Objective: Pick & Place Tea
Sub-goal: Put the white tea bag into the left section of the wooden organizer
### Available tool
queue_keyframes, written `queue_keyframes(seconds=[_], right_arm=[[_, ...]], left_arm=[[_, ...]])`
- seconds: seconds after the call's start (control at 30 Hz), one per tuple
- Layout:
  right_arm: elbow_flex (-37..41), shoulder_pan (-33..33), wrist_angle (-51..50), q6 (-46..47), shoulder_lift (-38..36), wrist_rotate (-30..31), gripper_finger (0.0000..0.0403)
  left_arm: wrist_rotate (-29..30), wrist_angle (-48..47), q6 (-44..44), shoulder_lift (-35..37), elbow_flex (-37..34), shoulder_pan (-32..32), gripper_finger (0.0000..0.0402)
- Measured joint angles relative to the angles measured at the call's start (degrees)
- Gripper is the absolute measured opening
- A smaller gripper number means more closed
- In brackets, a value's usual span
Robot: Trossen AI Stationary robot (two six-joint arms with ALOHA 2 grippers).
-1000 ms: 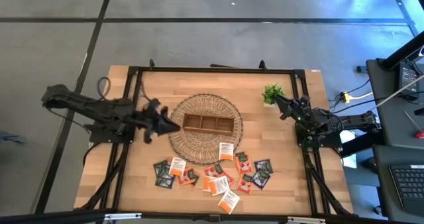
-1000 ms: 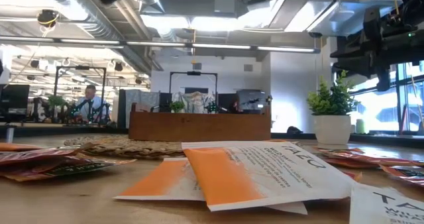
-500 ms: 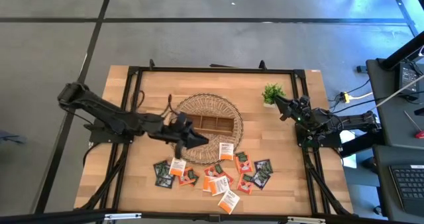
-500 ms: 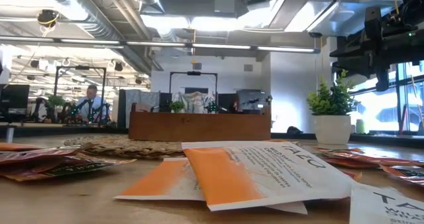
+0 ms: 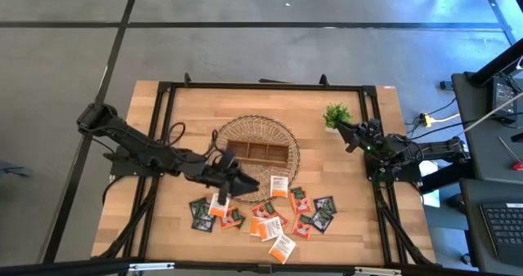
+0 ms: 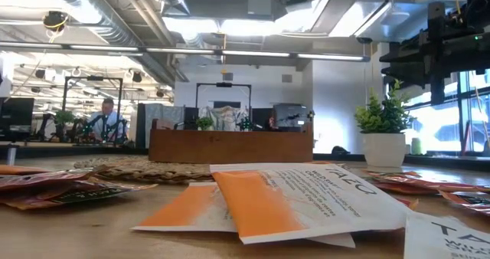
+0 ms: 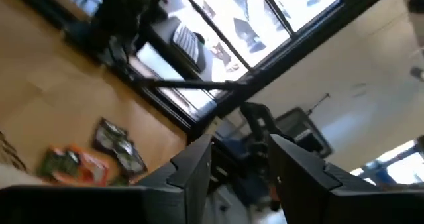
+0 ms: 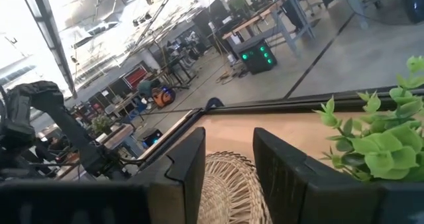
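Tea sachets (image 5: pixel 261 213) lie scattered on the near worktop (image 5: pixel 163 219): thin, light, slippery; grip by an edge. Left pincer (image 5: pixel 233 184) hovers above them, parted, empty. Right pincer (image 5: pixel 347 135) waits beside the plant (image 5: pixel 335 114), parted, empty.

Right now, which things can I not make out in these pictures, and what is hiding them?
1. High view: the left gripper covers some of the sachets, so contact cannot be told.
2. Low view: the wooden tray shows only its front wall, which hides its compartments.
3. Right wrist view: beyond the idle right gripper, the plant is cut off by the edge, and its pot is out of view.
4. Left wrist view: the sachets are blurred and their print is unreadable.
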State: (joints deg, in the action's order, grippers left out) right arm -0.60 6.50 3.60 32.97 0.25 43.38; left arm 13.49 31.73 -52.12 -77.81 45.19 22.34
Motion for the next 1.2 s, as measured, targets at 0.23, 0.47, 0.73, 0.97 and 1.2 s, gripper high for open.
queue_keyframes(seconds=[0.23, 0.47, 0.73, 0.97, 1.2], right_arm=[[0.0, 0.0, 0.0, -0.7, 0.0, 0.0, 0.0129], [0.0, 0.0, 0.0, -2.0, 0.0, 0.0, 0.0129], [0.0, 0.0, 0.0, -2.1, 0.0, 0.0, 0.0129], [0.0, 0.0, 0.0, -1.9, 0.0, 0.0, 0.0129], [0.0, 0.0, 0.0, -1.4, 0.0, 0.0, 0.013]], left_arm=[[-5.4, -16.3, -29.8, 0.0, 0.0, 7.3, 0.0154], [-7.5, -39.6, -62.5, 0.0, 0.0, 16.8, 0.0153], [-8.0, -54.3, -81.9, -0.6, 0.0, 24.0, 0.0152], [-8.1, -55.3, -81.8, -5.1, 0.0, 23.0, 0.0152], [-8.2, -54.1, -80.7, -9.9, 0.0, 23.6, 0.0153]])
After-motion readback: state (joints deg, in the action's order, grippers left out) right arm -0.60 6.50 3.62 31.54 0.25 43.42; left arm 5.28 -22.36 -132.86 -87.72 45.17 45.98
